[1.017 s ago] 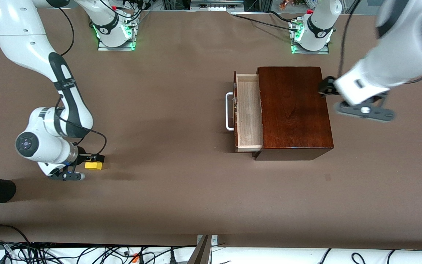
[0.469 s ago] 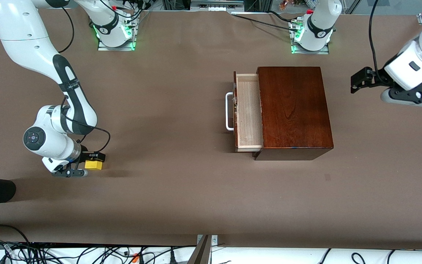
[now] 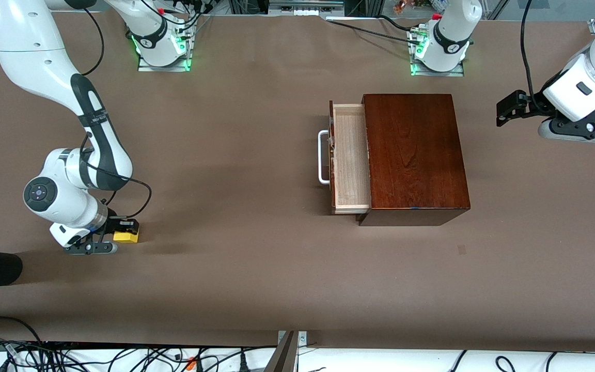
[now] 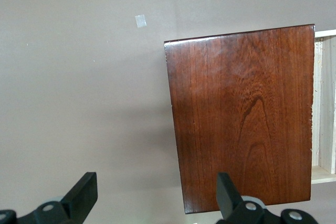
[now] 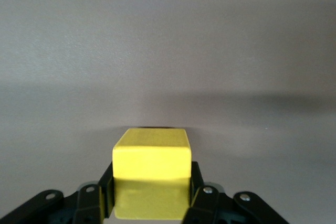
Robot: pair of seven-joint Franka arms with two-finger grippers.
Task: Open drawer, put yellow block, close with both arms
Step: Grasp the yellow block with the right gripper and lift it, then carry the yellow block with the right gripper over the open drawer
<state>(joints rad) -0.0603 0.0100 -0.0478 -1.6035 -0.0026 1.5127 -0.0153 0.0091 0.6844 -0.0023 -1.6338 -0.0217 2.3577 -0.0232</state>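
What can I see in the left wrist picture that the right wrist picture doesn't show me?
Only the left wrist view shows the dark wooden box, a strip of the open drawer and the left gripper, its jaws spread wide over bare table beside the box. Only the right wrist view shows the yellow block, clamped in the right gripper. Both show the brown table.

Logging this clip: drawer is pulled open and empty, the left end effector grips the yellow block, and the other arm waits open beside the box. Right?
One slip: the right end effector grips the yellow block, as the right wrist view shows. The drawer is open and empty; the left end effector waits open beside the box.
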